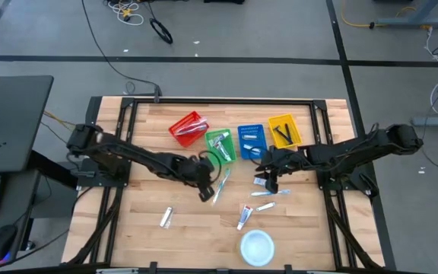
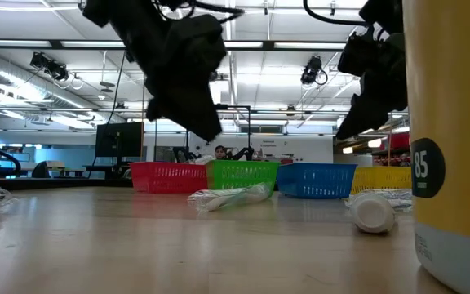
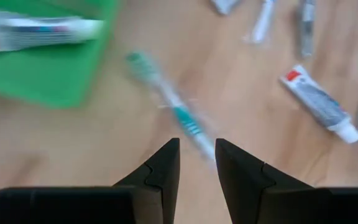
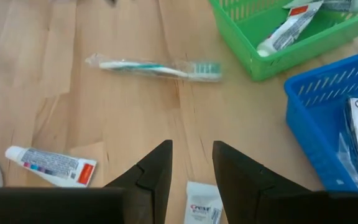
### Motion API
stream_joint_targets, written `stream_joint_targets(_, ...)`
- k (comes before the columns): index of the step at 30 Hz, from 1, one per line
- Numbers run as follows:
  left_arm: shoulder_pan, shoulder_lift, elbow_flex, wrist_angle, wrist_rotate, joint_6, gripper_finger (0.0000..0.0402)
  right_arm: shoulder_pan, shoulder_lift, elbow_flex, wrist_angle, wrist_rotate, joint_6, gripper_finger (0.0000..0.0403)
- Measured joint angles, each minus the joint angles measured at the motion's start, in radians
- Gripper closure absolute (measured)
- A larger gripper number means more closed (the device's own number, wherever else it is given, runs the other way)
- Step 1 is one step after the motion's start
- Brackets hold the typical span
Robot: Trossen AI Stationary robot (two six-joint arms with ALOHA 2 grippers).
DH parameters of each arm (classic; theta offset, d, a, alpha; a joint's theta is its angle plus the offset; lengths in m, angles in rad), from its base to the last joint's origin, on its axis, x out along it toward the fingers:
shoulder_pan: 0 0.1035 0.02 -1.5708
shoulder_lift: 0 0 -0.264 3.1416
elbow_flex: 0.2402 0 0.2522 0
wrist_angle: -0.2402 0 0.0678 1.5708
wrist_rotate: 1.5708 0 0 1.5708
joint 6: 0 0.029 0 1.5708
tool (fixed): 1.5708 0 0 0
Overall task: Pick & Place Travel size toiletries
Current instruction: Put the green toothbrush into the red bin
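Observation:
A wrapped teal-and-white toothbrush (image 1: pixel 221 185) lies flat on the table in front of the green basket (image 1: pixel 220 144); it also shows in the left wrist view (image 3: pixel 173 106) and the right wrist view (image 4: pixel 160 67). My left gripper (image 1: pixel 204 190) hovers open just over its near end (image 3: pixel 196 152), raised off the table (image 2: pixel 190 106). My right gripper (image 1: pixel 268 179) is open above a small white tube (image 4: pixel 204 205). Another white tube with red marks (image 1: pixel 244 217) and a slim wrapped item (image 1: pixel 263 205) lie farther toward the near edge. A wrapped item (image 1: pixel 166 218) lies at the near left.
Red (image 1: pixel 188 128), green, blue (image 1: pixel 252 141) and yellow (image 1: pixel 284 131) baskets stand in a row at the far side; the green one holds a tube (image 4: pixel 288 31). A round white disc (image 1: pixel 257 247) sits at the near edge. A tall yellow container (image 2: pixel 455 147) fills the low view's right.

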Motion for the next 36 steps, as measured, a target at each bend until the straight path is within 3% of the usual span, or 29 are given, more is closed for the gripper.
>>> stream_joint_targets(3, -0.004, 0.065, 0.0, 0.097, 0.041, 0.0, 0.029, 0.0, 0.0, -0.01, 0.024, 0.0, 0.0, 0.0278)
stream_joint_targets(7, 0.0, 0.138, 0.003, 0.153, 0.023, -0.026, 0.029, 0.0, 0.0, -0.01, 0.028, 0.0, 0.0, 0.0278)
stream_joint_targets(15, 0.002, 0.243, 0.05, 0.157, -0.015, -0.027, 0.029, 0.0, 0.0, -0.01, 0.049, 0.001, -0.021, 0.0278)
stream_joint_targets(23, 0.019, 0.272, 0.063, 0.141, -0.034, -0.026, 0.0291, 0.0, 0.0, -0.01, 0.07, 0.035, -0.034, 0.0278)
stream_joint_targets(36, 0.066, 0.265, 0.067, 0.075, 0.003, 0.053, 0.0396, 0.0, 0.0, -0.01, 0.073, 0.035, -0.034, 0.0278)
